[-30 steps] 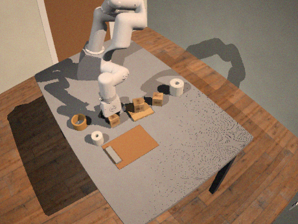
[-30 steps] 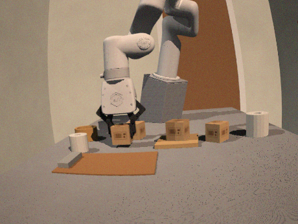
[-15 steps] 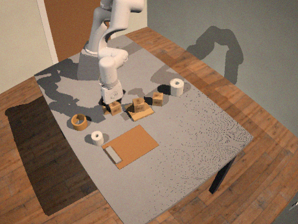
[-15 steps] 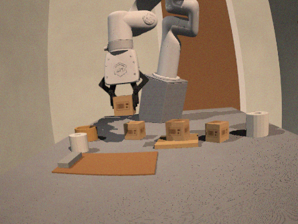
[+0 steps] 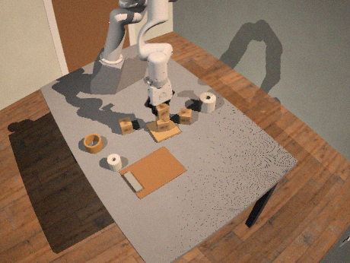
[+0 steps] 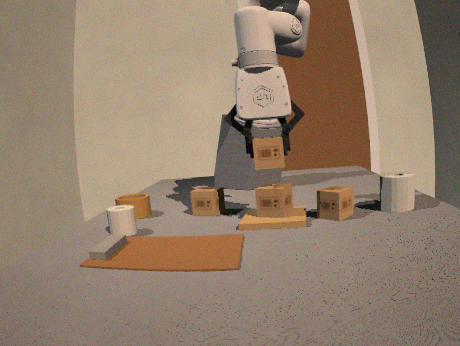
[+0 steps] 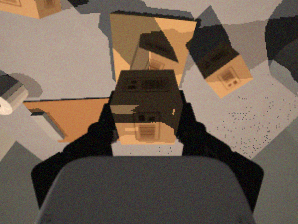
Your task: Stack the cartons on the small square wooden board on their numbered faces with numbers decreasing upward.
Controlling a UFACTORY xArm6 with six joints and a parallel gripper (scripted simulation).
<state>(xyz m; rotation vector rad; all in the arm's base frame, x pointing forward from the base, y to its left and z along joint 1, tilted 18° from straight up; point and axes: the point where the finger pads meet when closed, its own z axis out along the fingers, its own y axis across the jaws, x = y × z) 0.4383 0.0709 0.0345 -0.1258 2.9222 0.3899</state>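
— From the top view, what do we have?

— Our gripper point(image 5: 163, 108) is closed on a carton point(image 5: 163, 110), held in the air right over the carton on the board point(image 5: 163, 125), which sits on the small wooden board point(image 5: 169, 134). One loose carton point(image 5: 125, 125) stands on the grey table point(image 5: 228, 163) to the board's left in this view, another point(image 5: 185, 115) to its right.

— And the exterior view?

— There we see the fingers point(image 6: 246, 140) clamped partway, one on each side of the held carton point(image 6: 268, 153). It hangs slightly tilted, clear of the carton below point(image 6: 273, 200), with a visible gap between them. The board point(image 6: 272, 221) carries only that one carton. The other two point(image 6: 206, 201) point(image 6: 334, 203) rest on the table either side.

— The wrist view?

— The held carton point(image 7: 145, 107) fills the space between our dark fingers, touching both. Beyond it we make out the board point(image 7: 122, 45) and the carton on it point(image 7: 159, 50), and a loose carton point(image 7: 225, 75) to the right.
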